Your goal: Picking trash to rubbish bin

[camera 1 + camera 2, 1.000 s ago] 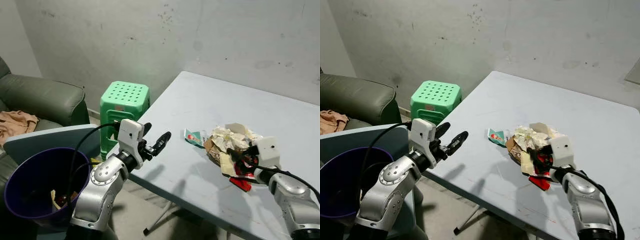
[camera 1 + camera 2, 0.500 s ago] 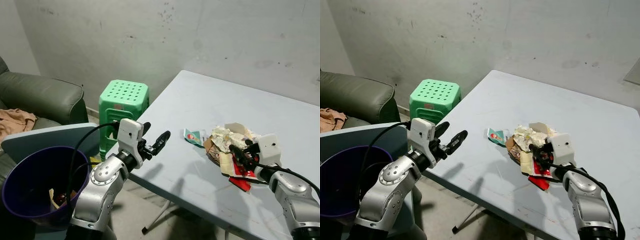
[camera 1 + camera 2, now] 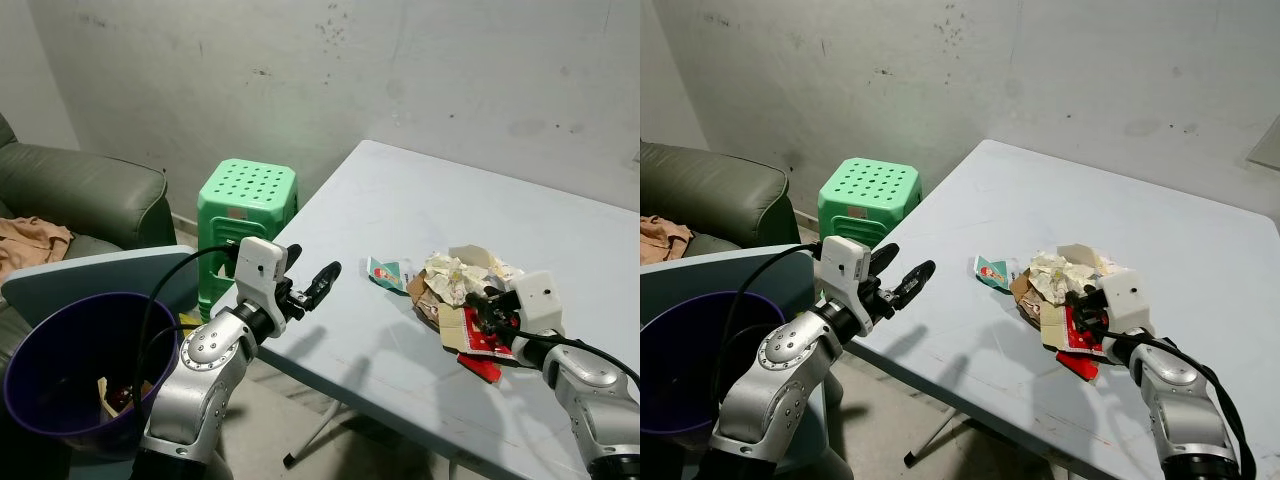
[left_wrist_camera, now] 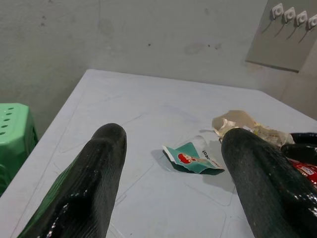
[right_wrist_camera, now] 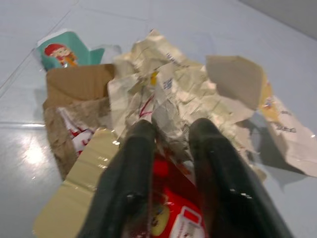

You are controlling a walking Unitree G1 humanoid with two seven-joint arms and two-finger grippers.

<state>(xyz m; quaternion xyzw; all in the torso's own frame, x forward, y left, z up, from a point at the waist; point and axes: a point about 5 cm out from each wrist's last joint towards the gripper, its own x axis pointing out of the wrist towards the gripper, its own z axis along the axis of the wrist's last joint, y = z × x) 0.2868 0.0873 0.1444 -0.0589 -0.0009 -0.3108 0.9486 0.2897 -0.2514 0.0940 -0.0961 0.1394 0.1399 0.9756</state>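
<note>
A trash pile lies on the pale blue table [image 3: 400, 200]: crumpled paper [image 3: 455, 272], brown cardboard [image 5: 74, 84], a red wrapper [image 3: 482, 366] and a teal packet [image 3: 388, 272] just left of the heap. My right gripper [image 3: 487, 306] reaches into the pile's right side. In the right wrist view its fingers [image 5: 141, 148] stand close together, shut on the crumpled paper. My left gripper [image 3: 312, 265] hovers open over the table's left edge, with nothing between its fingers. The purple rubbish bin [image 3: 40, 340] stands low at my left with some scraps inside.
A green plastic stool [image 3: 250, 195] stands between the table and a dark green sofa [image 3: 80, 195] with a tan cloth [image 3: 30, 245] on it. A pale blue board [image 3: 100, 270] leans behind the bin. A grey wall closes the back.
My right gripper's fingers have closed together on the crumpled paper in the pile. The left arm has stayed where it was; the camera has shifted slightly.
</note>
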